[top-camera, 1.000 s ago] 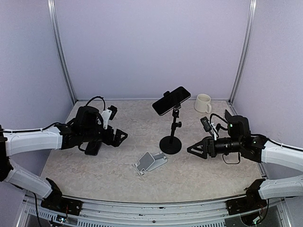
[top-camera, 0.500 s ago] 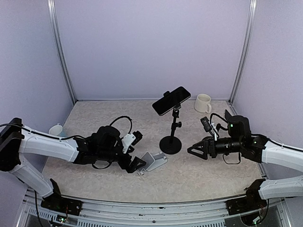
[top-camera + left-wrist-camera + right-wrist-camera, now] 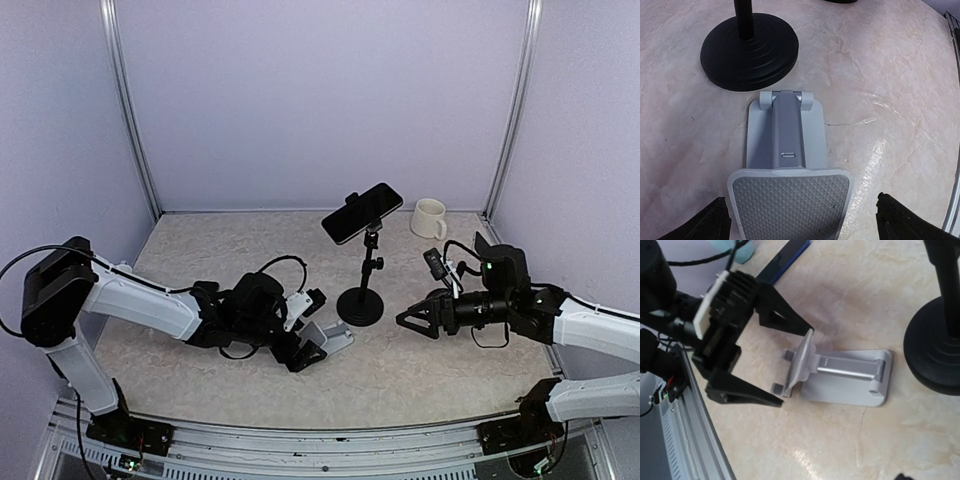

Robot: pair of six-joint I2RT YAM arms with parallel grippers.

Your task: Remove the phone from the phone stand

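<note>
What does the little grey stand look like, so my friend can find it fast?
Find the tall black phone stand in the middle, holding the phone. Just in front of its round base sits a low grey folding stand, between the open fingers of the left end effector. Unlike its tall neighbour, it is pale, squat and empty.

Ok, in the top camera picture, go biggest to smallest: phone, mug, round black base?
1. Phone
2. Round black base
3. Mug
</note>
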